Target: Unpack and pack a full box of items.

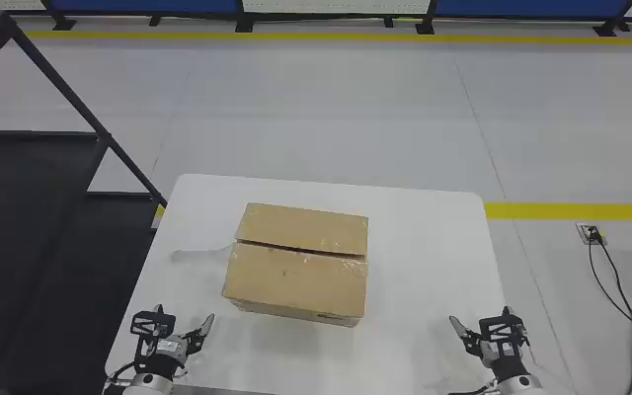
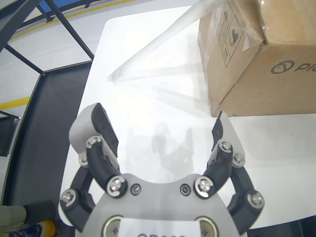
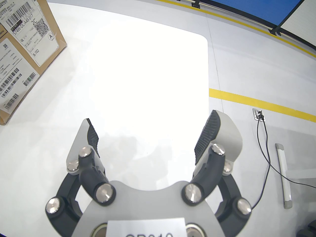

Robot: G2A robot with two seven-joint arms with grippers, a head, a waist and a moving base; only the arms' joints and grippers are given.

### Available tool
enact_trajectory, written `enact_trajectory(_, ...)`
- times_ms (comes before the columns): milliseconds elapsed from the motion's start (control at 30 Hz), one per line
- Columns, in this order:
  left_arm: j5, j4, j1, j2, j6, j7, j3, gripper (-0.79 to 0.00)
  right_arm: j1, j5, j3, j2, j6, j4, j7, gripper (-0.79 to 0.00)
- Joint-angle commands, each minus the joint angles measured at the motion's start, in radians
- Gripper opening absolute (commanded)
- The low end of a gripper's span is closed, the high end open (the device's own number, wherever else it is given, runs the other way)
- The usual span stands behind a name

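Observation:
A closed brown cardboard box point(image 1: 299, 261) sits in the middle of the white table point(image 1: 434, 267). A strip of clear tape point(image 2: 170, 31) hangs loose from its left side down to the tabletop point(image 1: 202, 251). The box's side point(image 2: 259, 50) lies just ahead of my left gripper point(image 2: 158, 122), which is open and empty near the table's front left corner point(image 1: 174, 334). My right gripper point(image 3: 153, 134) is open and empty near the front right corner point(image 1: 491, 336), with the box's labelled side point(image 3: 22, 50) off to one side of it.
A dark metal rack point(image 1: 49, 227) stands against the table's left edge. To the right, on the floor, lie a yellow line point(image 1: 558, 210) and a cable point(image 1: 607, 276) plugged into a floor socket.

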Motion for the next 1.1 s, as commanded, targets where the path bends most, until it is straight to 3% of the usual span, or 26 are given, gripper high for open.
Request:
enact_trajectory(0, 0.000, 0.000, 0.000, 0.000, 0.000, 0.000, 0.000, 0.000, 0.000, 0.000, 0.000, 0.000, 0.000, 0.000, 0.000, -0.001)
enact_trajectory(433, 0.001, -0.002, -0.001, 0.000, -0.002, 0.002, 0.000, 0.000, 0.001, -0.001, -0.001, 0.000, -0.002, -0.002, -0.001, 0.000)
enact_trajectory(567, -0.019, 0.003, -0.019, -0.001, -0.008, 0.025, -0.013, 0.000, 0.002, -0.015, -0.022, 0.001, -0.081, -0.056, -0.006, 0.000)
enact_trajectory(800, -0.104, -0.017, -0.064, 0.002, -0.067, 0.026, -0.089, 0.000, 0.051, 0.158, -0.045, 0.001, -0.261, -0.164, 0.069, 0.000)
enact_trajectory(900, -0.140, -0.040, -0.071, 0.003, -0.102, 0.014, -0.113, 0.000, 0.090, 0.352, -0.064, -0.002, -0.343, -0.199, 0.116, 0.000)
enact_trajectory(1067, -0.146, -0.055, -0.071, 0.003, -0.113, -0.001, -0.118, 0.000, 0.143, 0.427, -0.080, -0.003, -0.354, -0.216, 0.186, 0.000)
